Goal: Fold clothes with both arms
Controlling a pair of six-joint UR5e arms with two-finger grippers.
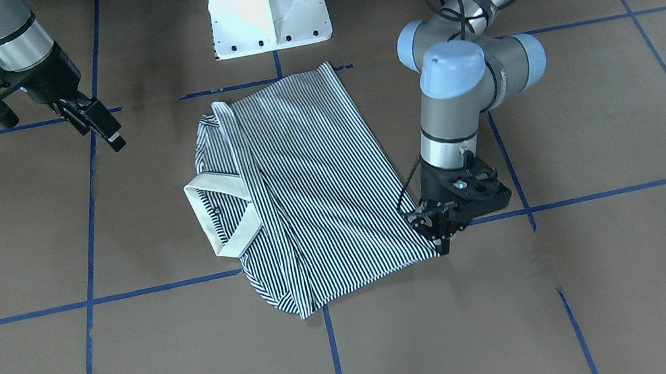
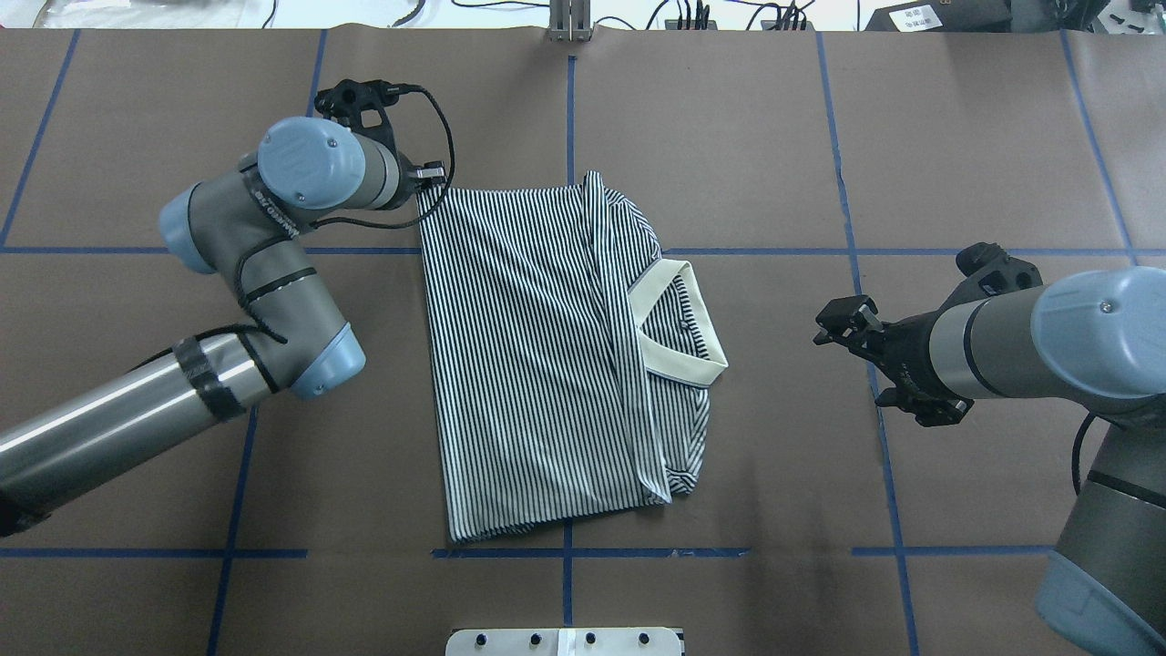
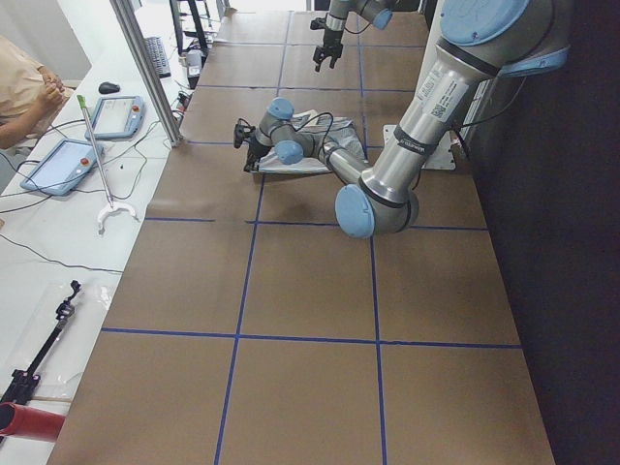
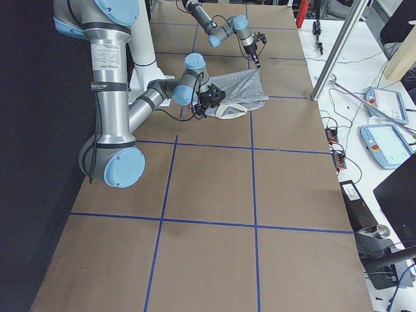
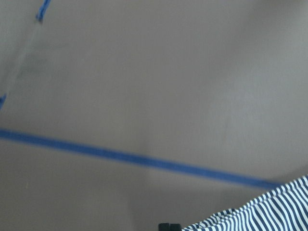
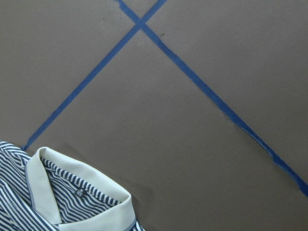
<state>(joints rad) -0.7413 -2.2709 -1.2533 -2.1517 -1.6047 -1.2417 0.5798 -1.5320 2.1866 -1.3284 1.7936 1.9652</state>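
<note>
My brown counter point(image 1: 602, 119) carries the striped polo shirt point(image 1: 318, 182) at centre, folded over crosswise, so a lengthwise fold seems next. The left gripper point(image 1: 441, 238) sits at a folded corner, I judge to lift it; whether its fingers pinch cloth I cannot tell. The right gripper point(image 2: 833, 323) hovers empty off the collar point(image 2: 679, 323) side, fingers wide open.

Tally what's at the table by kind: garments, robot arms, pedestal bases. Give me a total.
Garments: 1, the striped polo shirt
Robot arms: 2, the left arm and the right arm
Pedestal bases: 1, the white pedestal base
Total: 4
</note>
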